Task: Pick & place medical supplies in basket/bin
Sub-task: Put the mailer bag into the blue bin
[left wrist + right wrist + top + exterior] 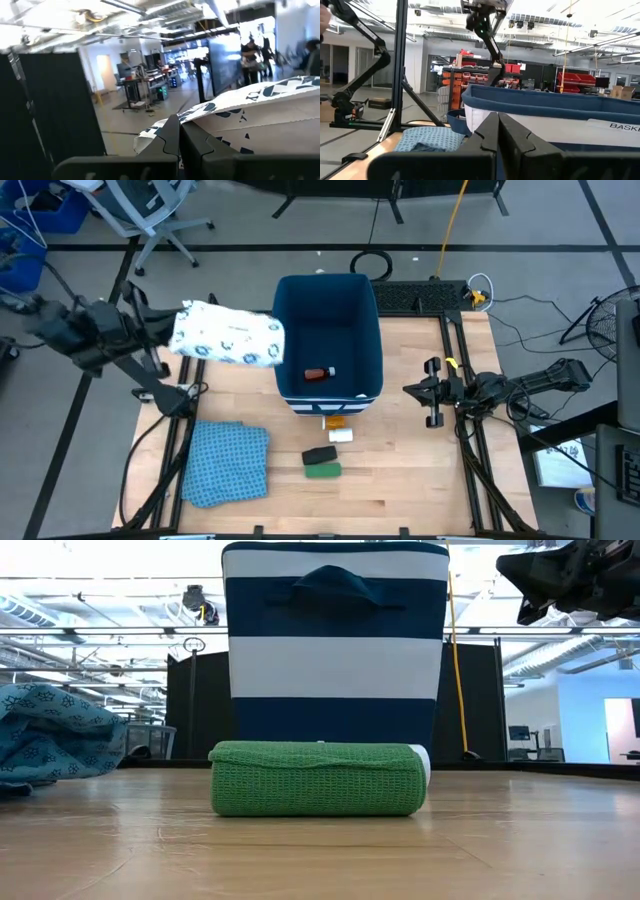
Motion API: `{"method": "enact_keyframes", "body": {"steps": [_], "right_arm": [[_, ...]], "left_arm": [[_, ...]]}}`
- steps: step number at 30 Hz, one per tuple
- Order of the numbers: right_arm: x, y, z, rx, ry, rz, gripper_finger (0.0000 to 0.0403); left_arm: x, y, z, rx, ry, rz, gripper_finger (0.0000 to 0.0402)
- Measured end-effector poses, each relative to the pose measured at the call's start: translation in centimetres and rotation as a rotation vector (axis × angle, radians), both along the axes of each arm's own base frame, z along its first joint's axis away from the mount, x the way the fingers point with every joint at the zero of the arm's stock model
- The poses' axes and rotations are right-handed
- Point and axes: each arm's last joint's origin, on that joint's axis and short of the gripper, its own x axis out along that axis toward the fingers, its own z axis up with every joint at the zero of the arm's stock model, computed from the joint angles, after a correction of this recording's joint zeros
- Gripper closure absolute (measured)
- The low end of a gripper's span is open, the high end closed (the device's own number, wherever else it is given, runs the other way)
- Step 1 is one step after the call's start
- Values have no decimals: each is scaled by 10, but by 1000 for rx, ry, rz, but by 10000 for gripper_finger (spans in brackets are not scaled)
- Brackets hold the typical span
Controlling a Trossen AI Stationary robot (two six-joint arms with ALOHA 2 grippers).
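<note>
While the left gripper [168, 330] held the white packet [227, 335] in closed jaws, long axis left-right, the bin [330, 340] lay just to its right.

Bin [330, 300]: dark blue, white stripe. Packet [228, 335]: white, dark-printed pattern. Tube [318, 373]: red, white cap. Blocks: one green [322, 470], one black [318, 455]. Cloth [228, 463]: blue, patterned.
</note>
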Motion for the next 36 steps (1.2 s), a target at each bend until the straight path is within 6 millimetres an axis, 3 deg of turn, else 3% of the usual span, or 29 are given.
{"method": "enact_keyframes", "body": {"steps": [3,8,12,16,23,27,31,36], "right_arm": [[0,0,0,0,0,0,403],[0,0,0,6,0,2,403],[0,0,0,30,0,10,403],[0,0,0,31,1,10,403],[0,0,0,30,2,10,403],[1,0,-2,37,25,13,403],[1,0,-3,9,35,5,403],[0,0,-2,-83,17,-23,403]], "left_arm": [[22,-6,-4,35,86,-21,401],[59,1,-46,4,322,-83,401],[86,19,-61,-24,225,-174,401],[110,60,-58,-103,118,-191,401],[175,154,-82,-271,294,-202,401],[200,198,-97,-287,387,-161,401],[223,232,-122,-313,504,-147,401],[244,258,-144,-307,621,-104,401]]}}
